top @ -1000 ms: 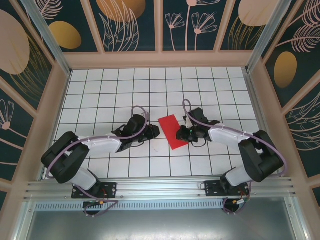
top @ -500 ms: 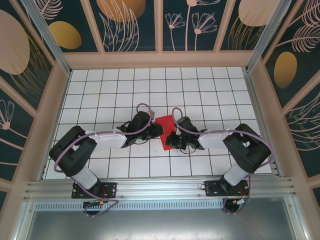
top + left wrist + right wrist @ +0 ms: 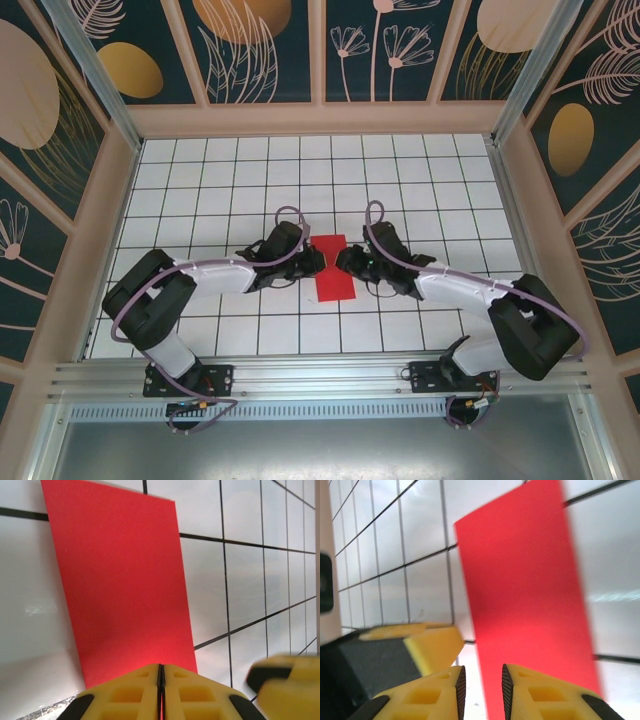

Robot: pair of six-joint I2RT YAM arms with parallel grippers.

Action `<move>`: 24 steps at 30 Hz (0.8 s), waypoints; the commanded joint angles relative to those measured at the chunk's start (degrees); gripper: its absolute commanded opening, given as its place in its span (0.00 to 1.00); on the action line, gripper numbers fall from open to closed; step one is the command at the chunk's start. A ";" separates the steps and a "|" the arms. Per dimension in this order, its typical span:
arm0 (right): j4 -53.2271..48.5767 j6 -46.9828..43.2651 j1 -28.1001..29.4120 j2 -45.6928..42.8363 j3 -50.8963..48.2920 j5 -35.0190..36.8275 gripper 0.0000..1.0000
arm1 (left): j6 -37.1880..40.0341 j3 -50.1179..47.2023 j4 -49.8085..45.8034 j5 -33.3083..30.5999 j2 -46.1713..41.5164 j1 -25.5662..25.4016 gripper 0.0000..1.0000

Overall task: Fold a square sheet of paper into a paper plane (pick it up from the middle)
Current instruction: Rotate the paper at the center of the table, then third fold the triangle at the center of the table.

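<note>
The square sheet of paper (image 3: 332,275) lies on the white grid table as a bright red rectangle about one tile wide, doubled over. My left gripper (image 3: 318,261) meets its upper left edge. In the left wrist view its yellow jaws (image 3: 161,666) are pressed together at the paper's (image 3: 125,580) near edge, with a sliver of red between them. My right gripper (image 3: 345,262) faces it from the right at the paper's top. In the right wrist view it (image 3: 482,672) stands open, and the paper's (image 3: 525,590) edge runs into the gap between its fingers.
The white grid table (image 3: 200,190) is ringed by a wooden frame and patterned walls. The two grippers' fingers nearly touch over the paper. An aluminium rail (image 3: 320,375) runs along the near edge.
The paper has swung from tilted to nearly straight and slid left. My left gripper reached its edge and shut on it. My right gripper moved up to the paper's top right.
</note>
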 commanded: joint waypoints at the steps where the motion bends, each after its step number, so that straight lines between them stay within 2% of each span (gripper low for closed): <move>1: -5.72 -8.54 -3.96 0.77 -0.42 -4.99 0.30 | 1.97 1.34 -2.71 -0.13 1.69 -0.11 0.10; 8: -4.32 -12.93 -6.97 6.07 0.54 -11.40 0.32 | 3.42 1.02 -4.41 -1.61 2.75 -0.11 0.07; 20: -2.34 -13.39 -7.14 9.72 0.55 -13.08 0.34 | 5.54 1.07 -6.64 -2.61 5.56 -0.11 0.04; 24: 0.07 -13.13 -7.10 10.47 0.04 -16.33 0.34 | 6.02 1.34 -6.65 -2.41 5.93 -0.11 0.04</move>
